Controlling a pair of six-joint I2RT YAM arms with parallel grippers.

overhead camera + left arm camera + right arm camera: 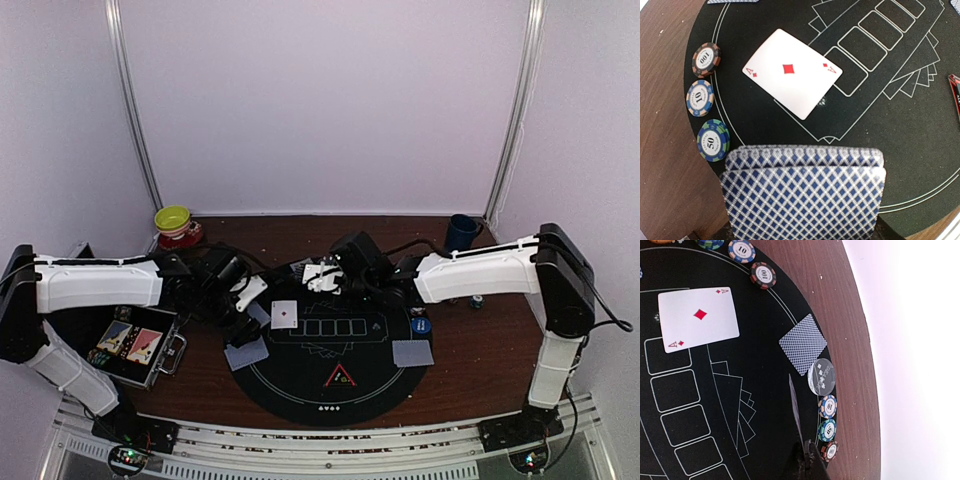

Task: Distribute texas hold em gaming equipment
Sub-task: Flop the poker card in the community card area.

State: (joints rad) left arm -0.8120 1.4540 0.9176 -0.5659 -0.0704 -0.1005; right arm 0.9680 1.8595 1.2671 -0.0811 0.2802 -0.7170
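Note:
A black round poker mat [330,390] lies between my arms. My left gripper [240,300] is shut on a deck of blue-and-white-backed cards [805,195], which hides its fingers. Beyond the deck lies a face-up ace of diamonds [792,72], with three chips [700,97] at the mat's rim. My right gripper [806,445] is shut on a single card [796,410] seen edge-on. Beside it lie a face-down card [803,343], a clear dealer button [821,376] and three more chips [827,429]. A red triangle marker [340,377] sits at the mat's near side.
Face-down cards lie at the mat's left [246,353] and right [413,352]. An open case [135,345] stands at the left. A yellow-green bowl on a red saucer [175,222] is at the back left, a dark blue mug [461,232] at the back right.

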